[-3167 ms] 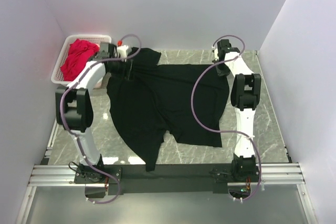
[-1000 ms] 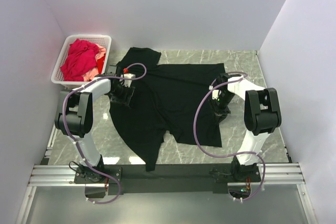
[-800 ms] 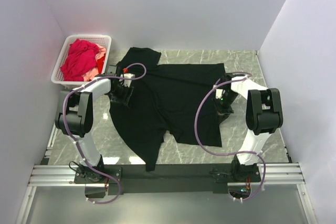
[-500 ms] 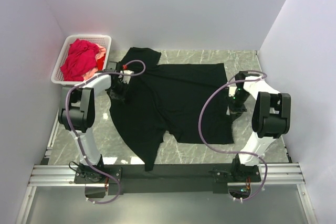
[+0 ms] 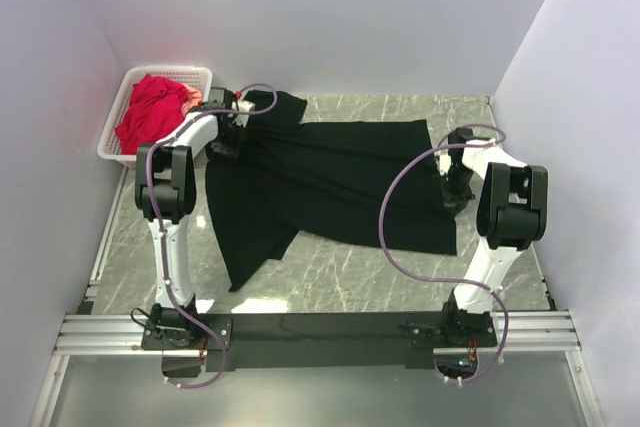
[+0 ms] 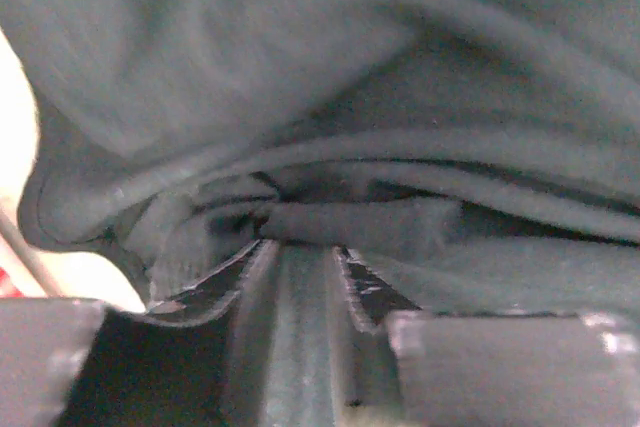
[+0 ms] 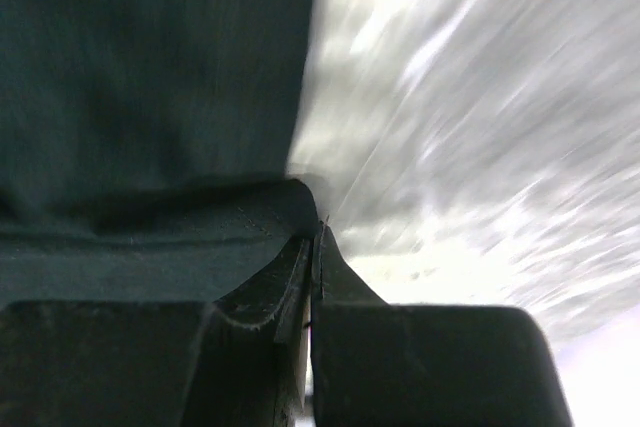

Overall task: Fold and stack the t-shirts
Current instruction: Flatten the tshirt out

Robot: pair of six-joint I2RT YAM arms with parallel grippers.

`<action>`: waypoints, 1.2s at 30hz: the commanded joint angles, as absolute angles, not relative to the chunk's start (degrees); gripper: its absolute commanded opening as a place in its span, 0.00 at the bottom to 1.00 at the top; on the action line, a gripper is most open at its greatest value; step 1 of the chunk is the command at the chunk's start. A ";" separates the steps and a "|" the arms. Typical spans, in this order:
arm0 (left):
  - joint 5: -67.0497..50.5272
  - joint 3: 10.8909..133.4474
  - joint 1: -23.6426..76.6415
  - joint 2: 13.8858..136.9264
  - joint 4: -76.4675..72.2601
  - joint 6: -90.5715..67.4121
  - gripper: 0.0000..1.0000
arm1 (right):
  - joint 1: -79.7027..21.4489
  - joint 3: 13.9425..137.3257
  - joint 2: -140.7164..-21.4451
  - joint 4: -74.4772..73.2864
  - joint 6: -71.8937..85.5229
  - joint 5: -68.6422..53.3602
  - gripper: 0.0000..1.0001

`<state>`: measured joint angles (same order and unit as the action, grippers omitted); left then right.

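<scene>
The black t-shirt [image 5: 330,182] lies spread across the table [image 5: 345,282]. Left end effector [image 6: 300,247] is slightly open over cloth at ten o'clock, right end effector [image 7: 313,237] pinches the hem at three; I'd pull apart evenly, low.

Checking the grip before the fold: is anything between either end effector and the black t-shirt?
Nothing visible. The left end effector is slightly open around a bunched fold of the black t-shirt, and the right end effector is shut on its edge, with cloth directly between the fingers in both wrist views.
</scene>
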<state>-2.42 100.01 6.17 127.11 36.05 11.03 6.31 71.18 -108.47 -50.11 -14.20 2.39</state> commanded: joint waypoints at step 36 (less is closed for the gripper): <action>-8.70 49.66 43.85 86.13 30.06 28.65 0.51 | -1.85 74.53 -102.48 -55.63 -14.76 -16.61 0.36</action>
